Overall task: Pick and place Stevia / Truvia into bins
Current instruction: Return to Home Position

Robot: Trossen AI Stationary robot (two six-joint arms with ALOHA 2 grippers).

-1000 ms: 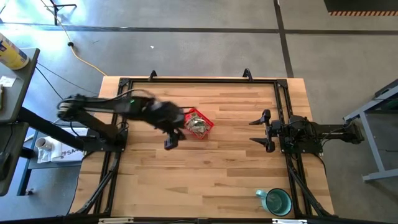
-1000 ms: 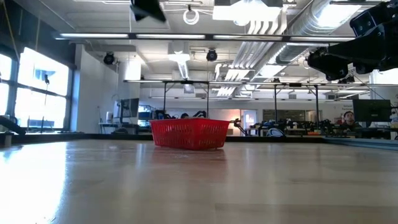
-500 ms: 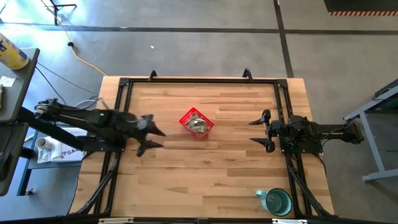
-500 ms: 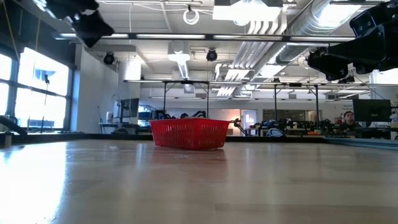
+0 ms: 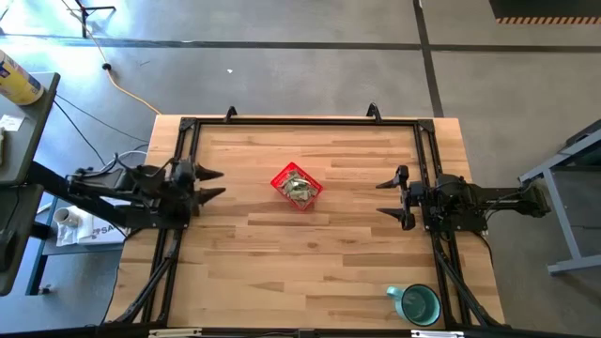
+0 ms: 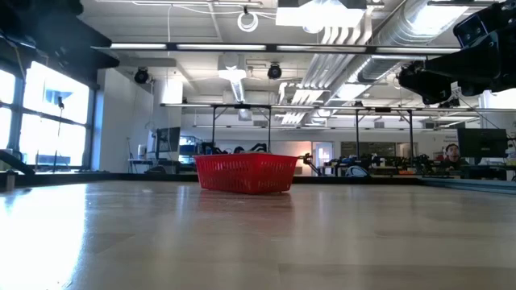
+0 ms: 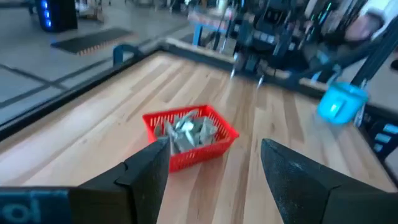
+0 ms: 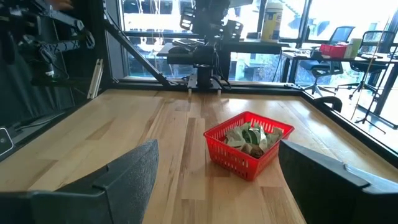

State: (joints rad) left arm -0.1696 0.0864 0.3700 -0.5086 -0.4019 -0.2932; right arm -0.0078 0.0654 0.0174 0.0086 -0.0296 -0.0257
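I am holding my left gripper (image 5: pixel 208 183) over the table's left edge, its fingers spread apart and gripping nothing. My right gripper (image 5: pixel 383 198) is waiting near the right edge, fingers also apart and empty. Between them the red basket (image 5: pixel 280 180) is sitting on the wooden table (image 5: pixel 310 263), with the Stevia / Truvia packets (image 5: pixel 300 191) piled inside it. A teal mug (image 5: pixel 418 303) is standing by a corner on my right side, well apart from the basket.
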